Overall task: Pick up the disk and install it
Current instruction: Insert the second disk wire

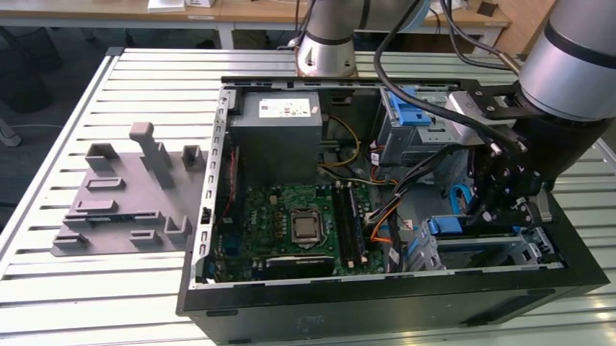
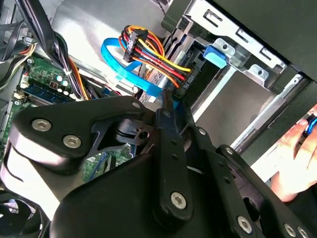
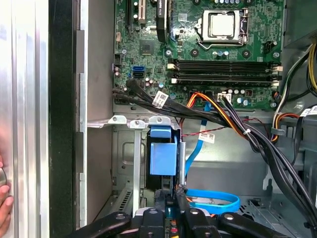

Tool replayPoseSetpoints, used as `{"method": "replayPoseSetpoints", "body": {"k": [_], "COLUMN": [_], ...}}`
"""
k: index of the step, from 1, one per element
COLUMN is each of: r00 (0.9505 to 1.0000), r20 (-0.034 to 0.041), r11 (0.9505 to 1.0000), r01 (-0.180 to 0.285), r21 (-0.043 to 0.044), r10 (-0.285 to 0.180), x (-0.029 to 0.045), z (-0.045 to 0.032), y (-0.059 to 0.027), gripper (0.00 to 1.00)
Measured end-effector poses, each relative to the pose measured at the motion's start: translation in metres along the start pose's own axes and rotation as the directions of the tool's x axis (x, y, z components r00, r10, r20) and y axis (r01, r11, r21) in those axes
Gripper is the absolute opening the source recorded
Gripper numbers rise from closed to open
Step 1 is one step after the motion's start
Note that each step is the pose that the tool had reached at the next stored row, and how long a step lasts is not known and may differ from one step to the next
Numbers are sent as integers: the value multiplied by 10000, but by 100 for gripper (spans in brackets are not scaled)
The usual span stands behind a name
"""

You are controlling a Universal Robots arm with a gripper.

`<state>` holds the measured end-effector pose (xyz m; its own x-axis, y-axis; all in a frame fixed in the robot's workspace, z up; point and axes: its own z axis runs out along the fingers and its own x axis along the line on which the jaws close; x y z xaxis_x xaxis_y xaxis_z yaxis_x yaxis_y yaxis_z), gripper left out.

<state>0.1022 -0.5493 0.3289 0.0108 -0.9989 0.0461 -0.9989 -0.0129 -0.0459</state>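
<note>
A slatted metal table [image 1: 115, 288] carried the open computer case [image 1: 385, 303]. The gripper [image 3: 171, 198] straddled the disk [image 3: 163, 158] edge-on, partly down in its bay beside the motherboard [image 3: 198, 54] (cables [image 3: 237, 126] close by); pressing straight along the rails seemed wisest.

Robotics lab or test workshop. An open computer case [image 1: 385, 288] with bare motherboard [image 1: 288, 223] lies on a slatted metal table [image 1: 125, 288], robot arm base [image 1: 327, 43] bolted at the table's far edge. Grey jig plate [image 1: 125, 202] beside the case, wooden desks [image 1: 241, 11] behind.
</note>
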Motion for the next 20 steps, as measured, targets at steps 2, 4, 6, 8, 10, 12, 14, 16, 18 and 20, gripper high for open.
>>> {"method": "replayPoseSetpoints", "body": {"k": [2,4,6,8,10,12,14,16,18,20], "r00": [10000,10000,10000,10000,10000,10000,10000,10000,10000,10000], "r20": [11,10,11,11,10,10,13,13,11,13], "r11": [10000,10000,10000,10000,10000,10000,10000,10000,10000,10000], "r01": [0,0,0,0,0,0,0,0,-1,0], "r21": [0,-1,-2,-6,-10,-13,-15,-15,-15,-15], "r10": [0,0,0,0,0,0,0,0,1,0], "x": [1,2,3,4,5,6,7,7,7,7], "z": [-19,-46,-64,-91,-115,-133,-141,-147,-154,-157], "y": [-1,-2,-3,-4,-5,-6,-7,-7,-7,-7], "gripper": [24,24,24,24,22,11,11,11,11,11]}}
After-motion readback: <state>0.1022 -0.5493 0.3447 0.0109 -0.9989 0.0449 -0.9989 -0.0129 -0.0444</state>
